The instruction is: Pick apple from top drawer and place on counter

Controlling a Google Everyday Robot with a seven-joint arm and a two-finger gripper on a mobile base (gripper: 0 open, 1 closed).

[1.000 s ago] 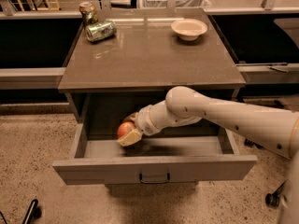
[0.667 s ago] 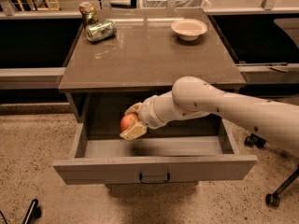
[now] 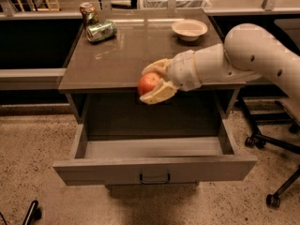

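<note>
The red-orange apple [image 3: 148, 82] sits between the cream fingers of my gripper [image 3: 153, 82], which is shut on it. The gripper holds it in the air, above the open top drawer [image 3: 154, 168] and level with the front edge of the grey-brown counter [image 3: 131, 50]. My white arm reaches in from the right. The drawer is pulled out toward me and its inside shows nothing in it; its small dark handle [image 3: 154, 177] is on the front panel.
At the back left of the counter lie a crushed green can [image 3: 101, 31] and a second can [image 3: 87, 11] behind it. A beige bowl [image 3: 189, 29] stands at the back right. A wheeled chair base [image 3: 272, 144] stands on the floor at right.
The gripper has lifted the apple up out of the drawer and to the right, to counter height. The drawer stays open.
</note>
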